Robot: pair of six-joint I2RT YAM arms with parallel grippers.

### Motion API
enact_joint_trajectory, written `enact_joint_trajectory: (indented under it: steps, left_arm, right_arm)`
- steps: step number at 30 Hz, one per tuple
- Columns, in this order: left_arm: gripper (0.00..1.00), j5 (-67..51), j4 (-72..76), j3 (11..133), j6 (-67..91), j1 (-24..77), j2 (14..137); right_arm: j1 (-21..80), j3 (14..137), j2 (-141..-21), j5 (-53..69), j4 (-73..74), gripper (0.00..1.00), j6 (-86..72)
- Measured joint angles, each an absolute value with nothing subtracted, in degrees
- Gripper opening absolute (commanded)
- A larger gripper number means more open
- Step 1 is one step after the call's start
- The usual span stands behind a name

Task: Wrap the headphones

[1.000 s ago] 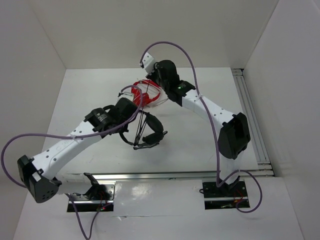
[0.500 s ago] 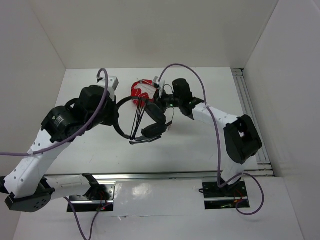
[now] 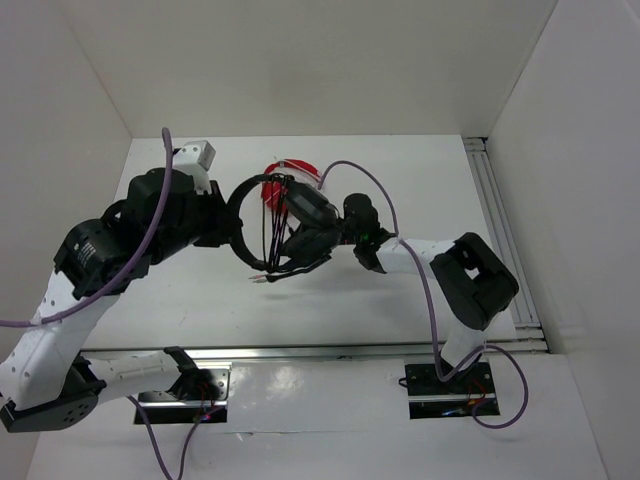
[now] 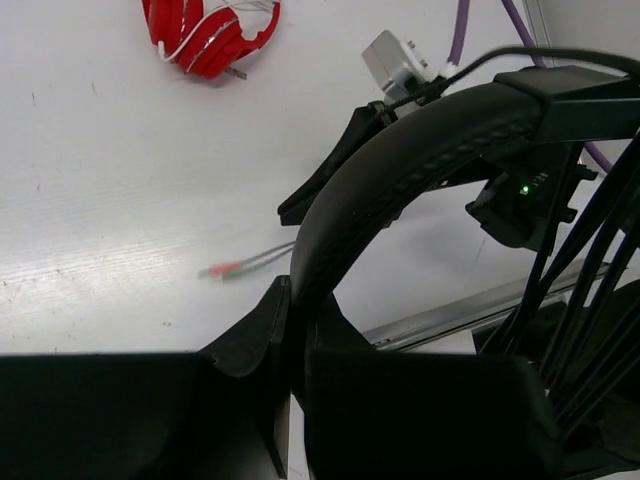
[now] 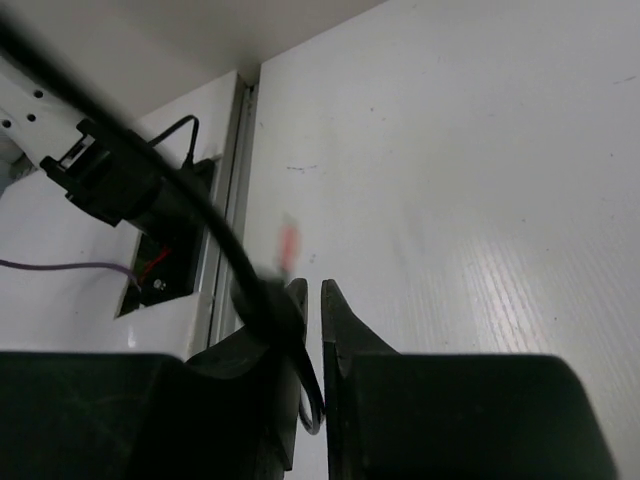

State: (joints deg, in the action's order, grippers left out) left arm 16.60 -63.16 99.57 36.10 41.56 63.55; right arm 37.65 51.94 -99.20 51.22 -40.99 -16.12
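headphones (image 3: 305, 212) held above the counter (image 3: 420, 180), left fingers (image 4: 297, 322) clamped on the headband. cable (image 3: 272, 228) shows several turns across the band; plug end (image 3: 262, 280) hangs loose, so wrap unfinished. right fingers (image 5: 312, 300) a narrow slit at the cable, grip unclear.

The headphones (image 4: 420, 150) have a matt black headband with a stitched, padded, leather-like surface, and a thin, smooth dark cable (image 5: 190, 215). The left gripper (image 4: 298, 310) looks like matt black plastic. The table (image 4: 120, 200) is a smooth white sheet, faintly ribbed, with a soft sheen. The red headphones (image 4: 210, 40) are glossy plastic. A rail (image 3: 492, 190) looks like pale, dull metal.
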Motion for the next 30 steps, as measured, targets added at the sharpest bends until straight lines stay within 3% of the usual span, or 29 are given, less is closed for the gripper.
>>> enact_joint_trajectory:
  steps: [9, 30]
  left_arm:
    - [0.0, 16.6, -62.7, 95.2, 38.5, 41.6, 61.9]
    - [0.0, 16.1, -62.6, 91.9, 42.3, 41.6, 58.0]
  right_arm:
    - [37.6, 48.7, -101.9, 48.6, -54.1, 0.18, -24.0]
    - [40.2, 54.1, -116.4, 40.0, -61.2, 0.23, -28.4]
